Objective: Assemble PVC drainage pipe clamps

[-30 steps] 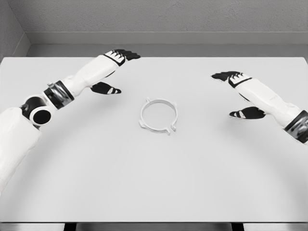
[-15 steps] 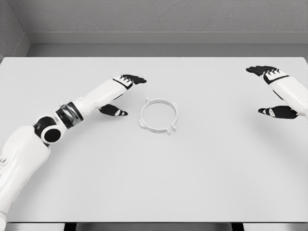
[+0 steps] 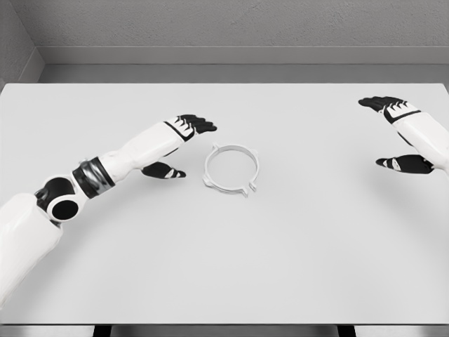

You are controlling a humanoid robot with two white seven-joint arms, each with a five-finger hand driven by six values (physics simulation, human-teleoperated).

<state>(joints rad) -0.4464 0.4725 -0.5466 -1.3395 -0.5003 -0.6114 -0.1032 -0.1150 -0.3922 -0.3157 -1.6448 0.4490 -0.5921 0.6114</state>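
Grey walls back a plain white worktop [image 3: 224,267]. Just right of my left robot hand [image 3: 179,144], not touching it, lies the pipe clamp [image 3: 231,168]: a thin white ring, flat, with small tabs around its rim. My left fingers are spread, holding nothing. My right robot hand [image 3: 396,133], far right, is spread too.

Plain white table [image 3: 224,267] — matte, unmarked surface, its far edge short of a grey wall. One item lies flat on it: a white ring-shaped pipe clamp [image 3: 231,169] with small lugs — roughly central, slightly toward the far edge.
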